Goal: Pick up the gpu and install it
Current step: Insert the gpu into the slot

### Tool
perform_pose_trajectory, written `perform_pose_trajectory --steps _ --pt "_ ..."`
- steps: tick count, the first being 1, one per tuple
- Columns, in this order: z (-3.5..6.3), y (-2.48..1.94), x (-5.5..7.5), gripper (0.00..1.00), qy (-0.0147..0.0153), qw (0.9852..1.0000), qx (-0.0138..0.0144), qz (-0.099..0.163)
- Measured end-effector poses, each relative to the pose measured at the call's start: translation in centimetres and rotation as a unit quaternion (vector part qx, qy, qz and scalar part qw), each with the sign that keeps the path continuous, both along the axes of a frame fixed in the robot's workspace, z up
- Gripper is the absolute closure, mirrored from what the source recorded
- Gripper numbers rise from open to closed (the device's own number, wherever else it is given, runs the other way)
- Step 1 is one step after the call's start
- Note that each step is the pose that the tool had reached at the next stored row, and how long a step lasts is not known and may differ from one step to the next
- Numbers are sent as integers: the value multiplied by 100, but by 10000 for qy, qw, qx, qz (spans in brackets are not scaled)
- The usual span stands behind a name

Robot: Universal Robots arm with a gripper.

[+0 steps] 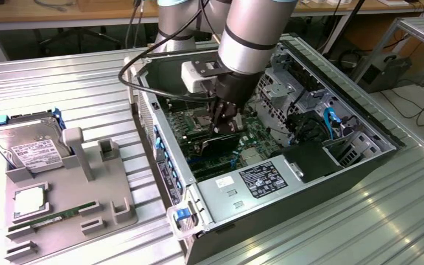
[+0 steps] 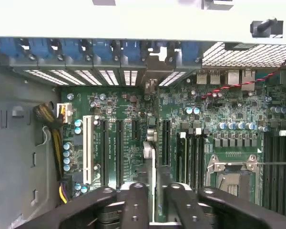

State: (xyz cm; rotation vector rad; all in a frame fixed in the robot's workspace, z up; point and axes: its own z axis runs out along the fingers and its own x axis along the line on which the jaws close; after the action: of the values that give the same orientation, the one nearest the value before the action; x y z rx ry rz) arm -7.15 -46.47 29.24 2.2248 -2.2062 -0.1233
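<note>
The arm's gripper (image 1: 225, 122) is reaching down into the open computer case (image 1: 359, 157) at the centre of the exterior view, and its two black fingers (image 2: 133, 202) are closing around the gpu (image 1: 220, 144) at its upper edge. The jaws are standing half open, not yet closed on the thin card. In the exterior view the gpu is showing as a dark flat card standing edge-down just under the fingertips, over the green motherboard (image 1: 260, 141) in the middle of the case.

In the wrist view the gpu (image 2: 151, 167) is appearing edge-on as a thin upright sliver running from between the fingers at the lower centre of the frame up toward the row of blue slot clips (image 2: 102, 47) along the case's rear wall near the top of the frame. It is sitting among the long black expansion slots (image 2: 119, 152) on the motherboard (image 2: 224, 109); whether its edge is already touching a slot cannot be told. A white slot (image 2: 88, 148) is lying at the left of the black ones, and the CPU socket (image 2: 231, 167) is showing at the lower right.

At the left of the exterior view, a grey parts holder (image 1: 86, 199) is sitting on the ribbed metal table (image 1: 57, 83), carrying a silver hard drive (image 1: 28, 144) with a white label and a slim green memory stick (image 1: 53, 214).
</note>
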Motion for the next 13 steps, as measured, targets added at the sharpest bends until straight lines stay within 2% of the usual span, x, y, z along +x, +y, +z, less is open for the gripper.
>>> perform_pose_trajectory --steps 1,2,4,5,8,11,12,13 --pt "-101 58 -69 89 -28 10000 0 14" --pt "-201 106 -89 89 -34 10000 -5 35" --pt "-206 93 -100 89 -34 10000 -3 89" --pt "-246 91 -124 89 -33 9999 -6 101" --pt "-287 92 -125 89 -31 9999 -10 105" --pt "-273 96 -123 89 -21 9999 -30 106" --pt "-269 96 -123 89 -21 9999 -29 106" --pt "-263 95 -124 89 -27 9999 -17 106"
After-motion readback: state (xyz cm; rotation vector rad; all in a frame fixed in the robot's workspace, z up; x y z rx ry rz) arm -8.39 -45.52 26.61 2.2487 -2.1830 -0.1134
